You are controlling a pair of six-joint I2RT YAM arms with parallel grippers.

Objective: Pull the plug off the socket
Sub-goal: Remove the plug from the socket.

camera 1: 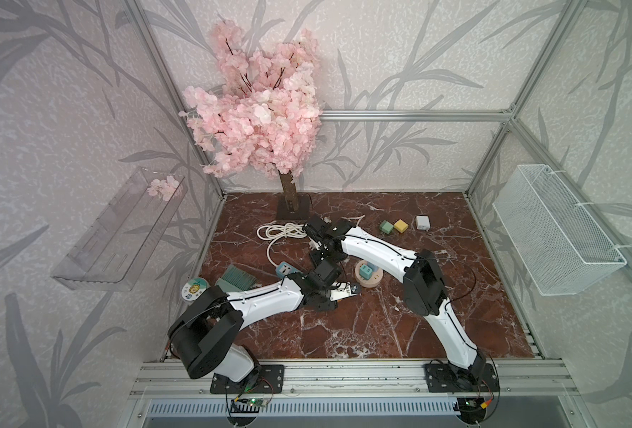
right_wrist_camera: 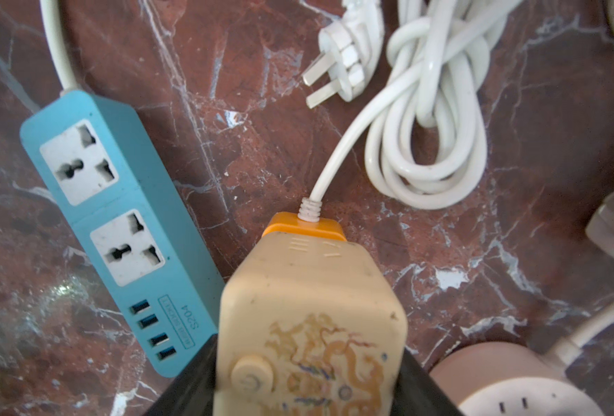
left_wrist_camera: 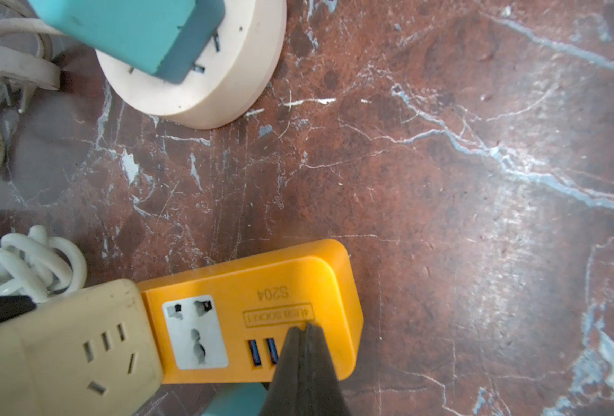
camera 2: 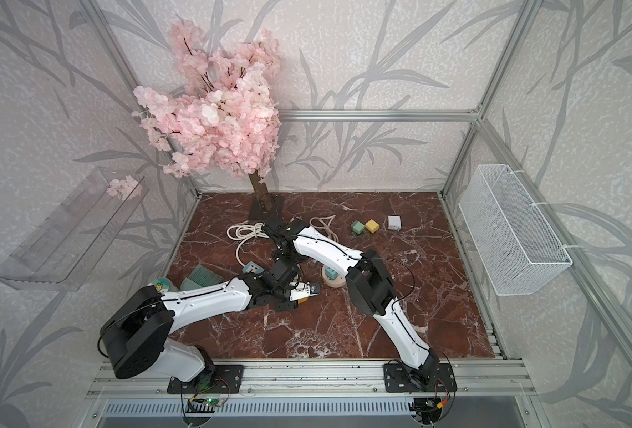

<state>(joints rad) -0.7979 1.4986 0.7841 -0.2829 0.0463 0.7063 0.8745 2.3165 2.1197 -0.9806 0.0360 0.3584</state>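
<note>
While the left gripper (left_wrist_camera: pixel 302 329), jaws pressed together, rested on the USB end of the orange power strip (left_wrist_camera: pixel 298 273), the right gripper (right_wrist_camera: pixel 307 347) had its jaws clamped on both sides of the cream adapter plug (right_wrist_camera: pixel 309 299), seated in that strip on the marble tabletop (left_wrist_camera: pixel 478 180)

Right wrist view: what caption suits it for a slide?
Right gripper straddles a cream adapter seated on the orange power strip, blue strip and coiled cable alongside.
</note>
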